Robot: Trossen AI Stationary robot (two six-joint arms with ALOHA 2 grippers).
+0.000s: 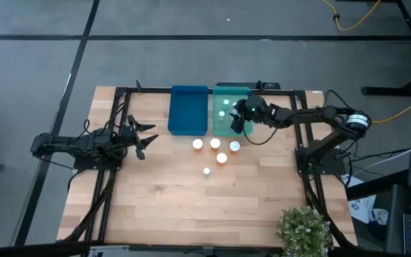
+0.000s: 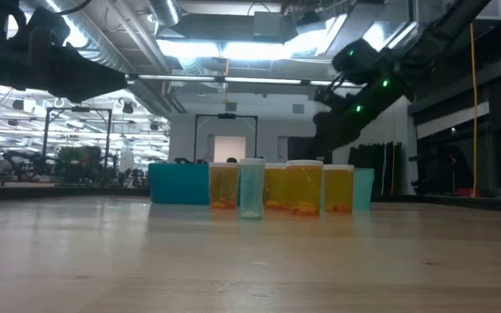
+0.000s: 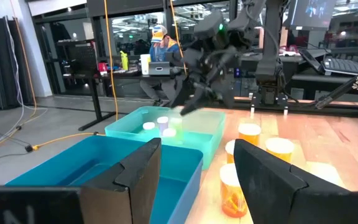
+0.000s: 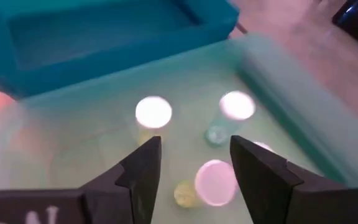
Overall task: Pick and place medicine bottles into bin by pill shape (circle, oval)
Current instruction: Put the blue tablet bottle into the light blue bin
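Observation:
Several amber bottles with white caps and one small pale bottle stand upright on the table in front of the bins; the low view shows them in a row. Four pale bottles stand in the teal bin. The blue bin is to its left. My right gripper hangs open above the teal bin; in its wrist view one pale bottle stands below, between the fingers. My left gripper waits open at the table's left, pointing at the bins.
A black frame runs along the table's edges. A potted plant stands at the near right corner. Bare wood lies in front of the bottles. A person sits at a desk in the room beyond.

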